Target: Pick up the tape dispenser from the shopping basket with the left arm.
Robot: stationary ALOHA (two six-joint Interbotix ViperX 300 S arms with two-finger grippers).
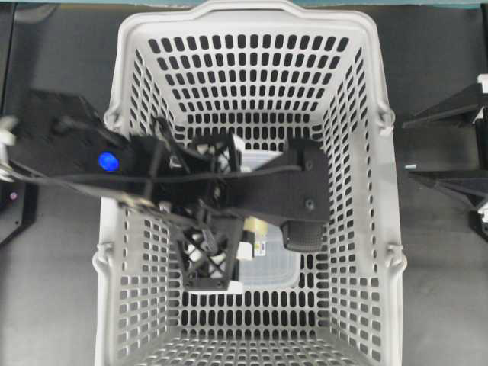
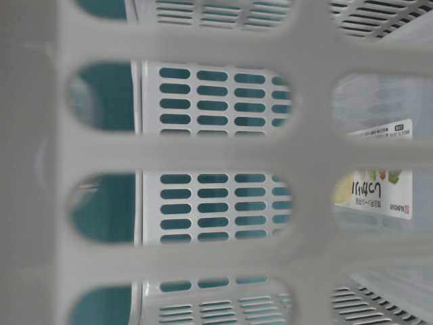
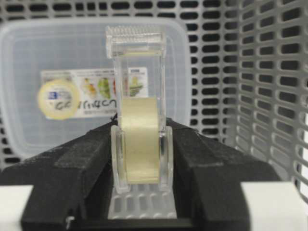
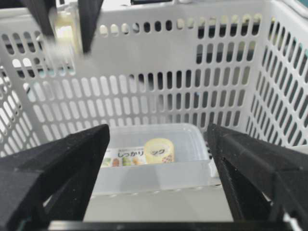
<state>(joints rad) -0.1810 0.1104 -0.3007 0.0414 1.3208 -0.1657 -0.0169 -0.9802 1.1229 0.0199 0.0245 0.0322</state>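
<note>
Two black arms show in the overhead view, and only the left arm (image 1: 91, 164), with its blue indicator light (image 1: 108, 162), reaches into the shopping basket (image 1: 385, 191). Its left gripper (image 3: 139, 159) is clamped on the tape dispenser (image 3: 139, 139): in the left wrist view the two black fingers (image 3: 86, 163) press against both flat sides of the clear plastic holder, which stands upright between them with the pale yellowish tape roll facing the camera and the serrated cutting edge at the top. In the right wrist view the dispenser (image 4: 65, 31) appears blurred between the dark fingers near the top left, high against the slotted back wall and well above the basket floor.

Below it, on the basket floor, lies a translucent lidded box (image 3: 29, 62) with rounded corners; its printed label with Japanese lettering (image 4: 126, 157) and a round yellow sticker (image 4: 160, 150) face up. The table-level view looks through the basket's near wall, and only the edge of that box and its label (image 2: 379, 193) can be made out on the right.

The right gripper (image 4: 159, 192) is spread wide and holds nothing, its fingers framing the basket from outside; in the overhead view the right arm (image 1: 457, 152) sits well apart at the right edge.
</note>
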